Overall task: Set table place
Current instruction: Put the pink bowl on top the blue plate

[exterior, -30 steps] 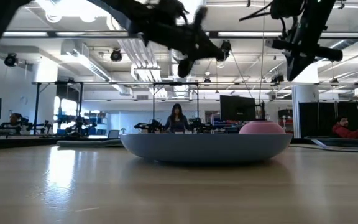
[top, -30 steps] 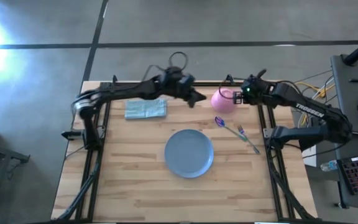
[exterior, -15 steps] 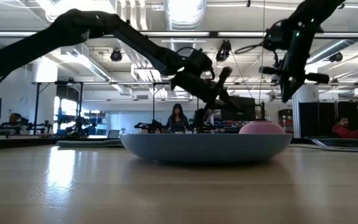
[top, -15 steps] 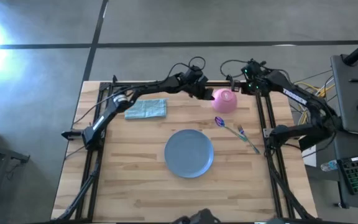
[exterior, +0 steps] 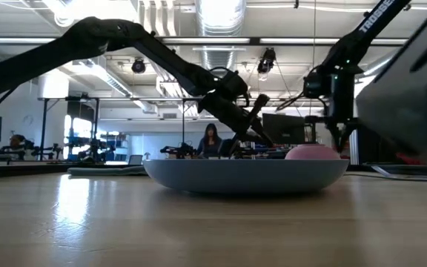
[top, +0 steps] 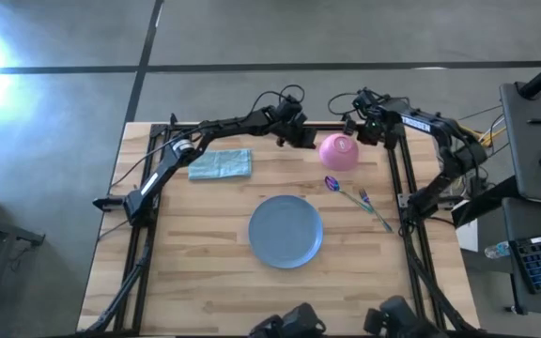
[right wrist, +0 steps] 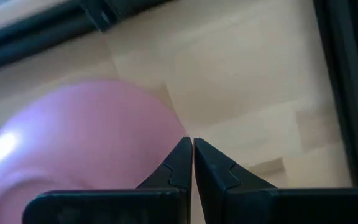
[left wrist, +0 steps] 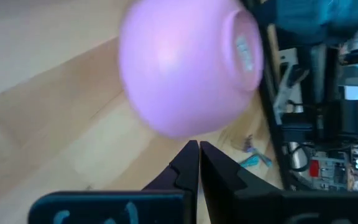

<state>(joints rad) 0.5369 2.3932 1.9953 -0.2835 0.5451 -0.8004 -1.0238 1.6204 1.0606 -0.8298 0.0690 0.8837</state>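
The pink bowl (top: 337, 151) lies upside down, rim on the wooden table (top: 205, 272), at the far right. The blue plate (top: 285, 231) sits mid-table. The purple-headed spoon (top: 332, 183) and the pale green fork (top: 375, 210) lie to the plate's right. My left gripper (top: 308, 142) is shut, just left of the bowl (left wrist: 185, 68). My right gripper (top: 358, 133) is shut, pointing down at the bowl's far right side (right wrist: 86, 137). My left gripper's shut fingertips (left wrist: 191, 149) stand close beside the bowl's wall; I cannot tell whether they touch it. My right gripper's shut fingertips (right wrist: 182, 149) stand at the bowl's edge, coming from above; I cannot tell whether they touch it.
A teal cloth (top: 220, 164) lies at the far left of the table. The black rail frame (top: 394, 178) runs along the table's sides and far edge, close behind the bowl. People sit in the room beyond the table (exterior: 210, 141).
My left gripper has gone down, to the bowl's left side. My right gripper has come down toward the far edge, to the bowl's far right side. The bowl has stayed where it was.
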